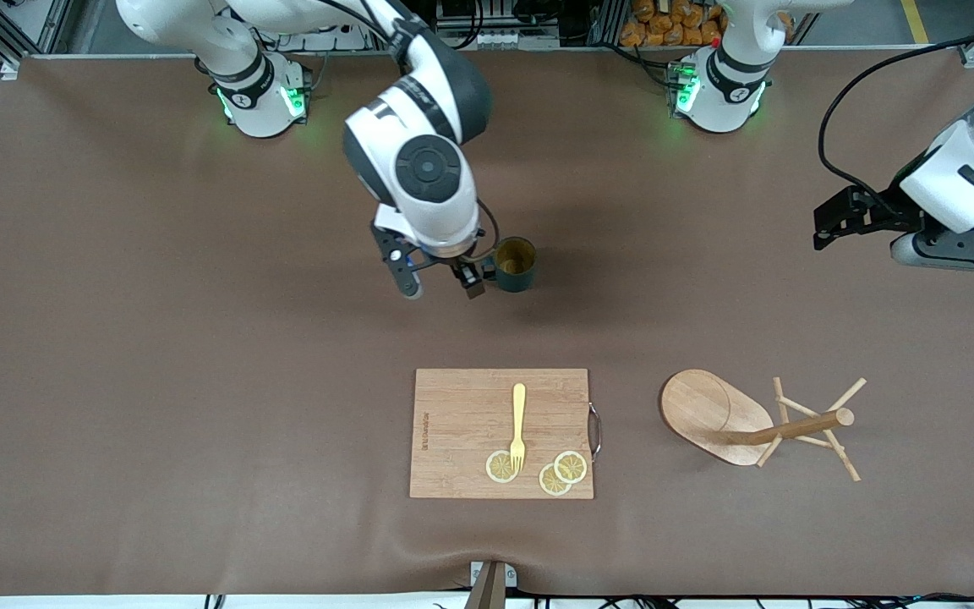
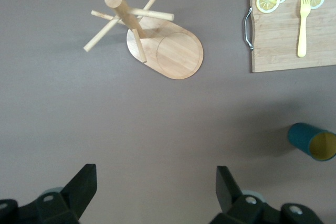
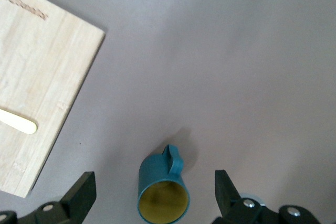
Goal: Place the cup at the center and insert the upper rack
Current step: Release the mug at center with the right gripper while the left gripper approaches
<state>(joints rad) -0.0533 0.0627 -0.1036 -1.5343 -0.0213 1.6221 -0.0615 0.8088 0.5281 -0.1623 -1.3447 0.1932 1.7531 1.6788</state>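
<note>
The dark teal cup [image 1: 514, 264] stands upright on the brown table near its middle, yellowish inside. It also shows in the right wrist view [image 3: 160, 179] and the left wrist view [image 2: 312, 141]. My right gripper [image 1: 440, 286] is open and hovers well above the table beside the cup, its fingers apart and not touching it. The wooden upper rack [image 1: 749, 423] stands upright, toward the left arm's end; its post and pegs show in the left wrist view [image 2: 157, 40]. My left gripper [image 1: 827, 228] is open and empty in the air [image 2: 156, 192], and is moving.
A rectangular wooden cutting board [image 1: 462, 423] lies nearer the front camera than the cup. It carries a yellow fork [image 1: 518, 427] and three lemon slices [image 1: 559, 474], and has a metal handle [image 1: 595, 430] on the side toward the rack.
</note>
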